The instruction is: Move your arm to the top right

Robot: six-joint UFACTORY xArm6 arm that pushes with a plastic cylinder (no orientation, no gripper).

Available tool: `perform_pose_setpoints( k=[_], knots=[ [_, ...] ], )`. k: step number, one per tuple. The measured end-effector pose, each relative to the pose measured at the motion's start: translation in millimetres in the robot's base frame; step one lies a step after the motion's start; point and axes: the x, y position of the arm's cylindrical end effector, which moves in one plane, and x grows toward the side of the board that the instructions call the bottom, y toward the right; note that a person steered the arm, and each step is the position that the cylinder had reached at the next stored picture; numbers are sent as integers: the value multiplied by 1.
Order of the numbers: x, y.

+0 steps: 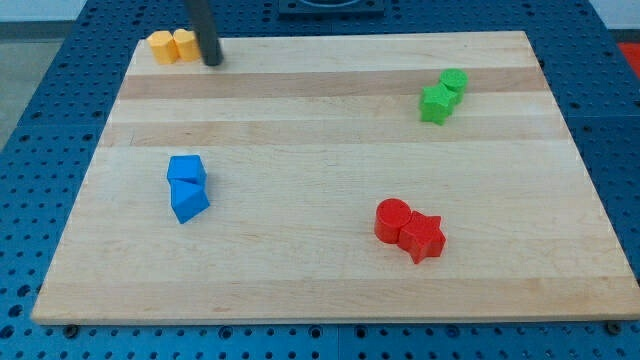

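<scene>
Red star (424,238) and red cylinder (393,219) sit nearest, 2 blue blocks (187,187) left. No gripper here: my tip (213,62) touches the worktop (320,290) top left, beside 2 yellow blocks (172,45). Best route: slide along the top edge, passing above the 2 green blocks (442,95).

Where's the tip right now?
My tip is at the view's top left, just right of the two yellow blocks.

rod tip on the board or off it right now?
On. My tip sits on the wooden board near its top-left corner, right beside the yellow blocks, far from the top right.
</scene>
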Motion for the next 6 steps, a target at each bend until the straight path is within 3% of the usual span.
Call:
perform_pose_setpoints(
  k=[4,5,6],
  knots=[
    [-4,407],
    [50,438],
    [93,418]
  ],
)
